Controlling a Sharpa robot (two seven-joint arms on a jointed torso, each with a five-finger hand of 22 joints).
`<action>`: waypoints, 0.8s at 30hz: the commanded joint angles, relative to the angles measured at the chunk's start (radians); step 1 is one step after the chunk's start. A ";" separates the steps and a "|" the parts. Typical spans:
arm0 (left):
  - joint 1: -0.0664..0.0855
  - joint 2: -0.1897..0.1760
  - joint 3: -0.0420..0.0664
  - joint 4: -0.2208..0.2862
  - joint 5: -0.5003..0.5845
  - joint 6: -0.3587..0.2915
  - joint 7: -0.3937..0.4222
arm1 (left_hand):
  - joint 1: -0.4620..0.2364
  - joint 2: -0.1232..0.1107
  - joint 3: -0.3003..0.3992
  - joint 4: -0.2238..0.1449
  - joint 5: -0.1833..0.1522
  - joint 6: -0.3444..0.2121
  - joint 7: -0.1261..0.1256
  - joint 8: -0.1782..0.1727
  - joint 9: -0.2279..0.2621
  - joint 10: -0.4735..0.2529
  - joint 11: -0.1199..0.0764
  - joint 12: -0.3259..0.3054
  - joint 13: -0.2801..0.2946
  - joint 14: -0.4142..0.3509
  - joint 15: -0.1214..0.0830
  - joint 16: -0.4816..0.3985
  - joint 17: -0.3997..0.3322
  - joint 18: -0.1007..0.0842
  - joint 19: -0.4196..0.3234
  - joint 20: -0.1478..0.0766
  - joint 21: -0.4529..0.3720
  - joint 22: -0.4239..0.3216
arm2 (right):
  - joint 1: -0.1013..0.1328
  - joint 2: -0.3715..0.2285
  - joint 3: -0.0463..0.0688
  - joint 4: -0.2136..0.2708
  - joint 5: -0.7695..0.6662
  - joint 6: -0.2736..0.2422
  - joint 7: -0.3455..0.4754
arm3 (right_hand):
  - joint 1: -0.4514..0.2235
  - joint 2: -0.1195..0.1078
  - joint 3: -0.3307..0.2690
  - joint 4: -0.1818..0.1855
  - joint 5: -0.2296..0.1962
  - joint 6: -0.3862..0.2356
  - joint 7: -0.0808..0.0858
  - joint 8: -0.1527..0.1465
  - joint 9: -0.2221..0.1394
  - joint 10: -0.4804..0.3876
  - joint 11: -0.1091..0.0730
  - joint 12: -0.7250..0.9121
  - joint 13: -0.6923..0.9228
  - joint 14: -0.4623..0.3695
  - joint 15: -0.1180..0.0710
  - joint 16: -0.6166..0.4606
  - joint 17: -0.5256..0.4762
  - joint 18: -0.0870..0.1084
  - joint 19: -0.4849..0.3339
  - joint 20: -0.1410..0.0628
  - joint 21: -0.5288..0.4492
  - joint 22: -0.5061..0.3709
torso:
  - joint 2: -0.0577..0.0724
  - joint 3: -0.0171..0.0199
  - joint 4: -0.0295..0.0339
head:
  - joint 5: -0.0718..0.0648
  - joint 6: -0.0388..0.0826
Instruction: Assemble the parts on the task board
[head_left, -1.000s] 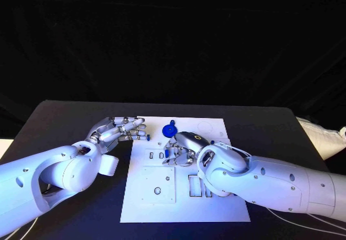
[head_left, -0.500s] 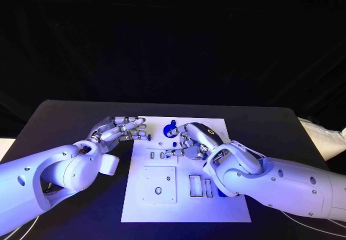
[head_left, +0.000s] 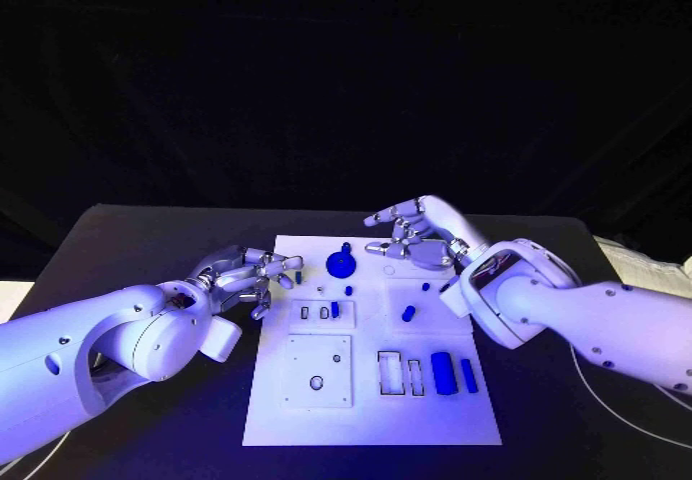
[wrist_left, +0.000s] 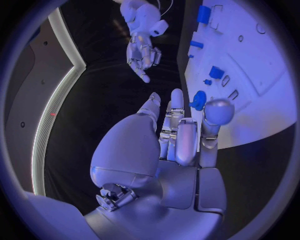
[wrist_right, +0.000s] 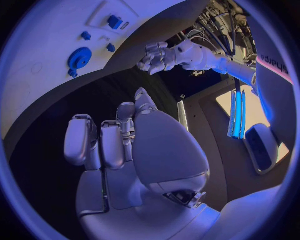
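Both hands hover empty over the task board (head_left: 372, 420).
We'd bring the open right hand (head_left: 415, 238) squarely down on the blue disc (head_left: 340, 264) beside the open left hand (head_left: 240, 280).

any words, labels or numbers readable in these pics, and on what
No text can be read for certain.
Dark lettering runs along the robot's body in the right wrist view, cut off at the rim and too blurred to read.
The white task board, its blue parts, the left hand and the right hand carry no words or numbers that can be seen.
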 joint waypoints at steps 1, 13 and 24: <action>0.029 0.017 0.002 -0.012 -0.275 0.188 -0.341 | -0.049 0.010 -0.037 0.044 -0.002 -0.011 -0.003 0.052 0.027 -0.064 -0.002 0.154 0.133 0.068 -0.001 0.087 0.172 -0.019 -0.004 0.002 0.085 0.103 | 0.021 -0.015 0.000 -0.027 0.307 0.049 0.086 | 0.004 0.010 0.006 -0.003 0.001 0.012 -0.002 0.006 0.002 0.014 -0.003 0.018 0.013 0.032 -0.004 -0.003 0.004 0.007 -0.002 0.000 -0.005 0.001 | -0.015 0.0045 -0.0034 | 0.002 -0.006; 0.118 0.142 0.002 -0.100 -0.612 0.360 -0.582 | -0.148 0.039 -0.195 0.205 -0.009 -0.008 -0.062 0.301 0.229 0.057 -0.058 0.718 0.710 0.105 -0.037 0.184 0.270 -0.070 0.101 -0.037 0.320 0.457 | 0.042 -0.022 0.000 -0.073 0.318 0.028 0.086 | -0.002 0.017 0.008 -0.002 0.005 0.019 -0.002 0.009 0.002 0.020 -0.004 0.027 0.018 0.033 -0.005 -0.006 0.002 0.007 -0.001 -0.001 -0.006 0.000 | -0.029 0.0149 -0.0091 | 0.013 -0.017; 0.130 0.267 -0.002 -0.194 -0.678 0.379 -0.622 | -0.158 0.075 -0.271 0.203 -0.010 -0.061 -0.076 0.402 0.353 0.077 -0.071 0.777 0.780 0.105 -0.049 0.184 0.270 -0.078 0.115 -0.049 0.346 0.503 | 0.043 -0.005 0.000 -0.097 0.310 0.030 0.068 | -0.005 0.013 0.005 -0.004 0.007 0.014 -0.002 0.006 0.001 0.021 -0.004 0.028 0.018 0.034 -0.005 -0.006 0.002 0.007 0.000 -0.001 -0.006 0.000 | -0.031 0.0151 -0.0092 | 0.024 -0.015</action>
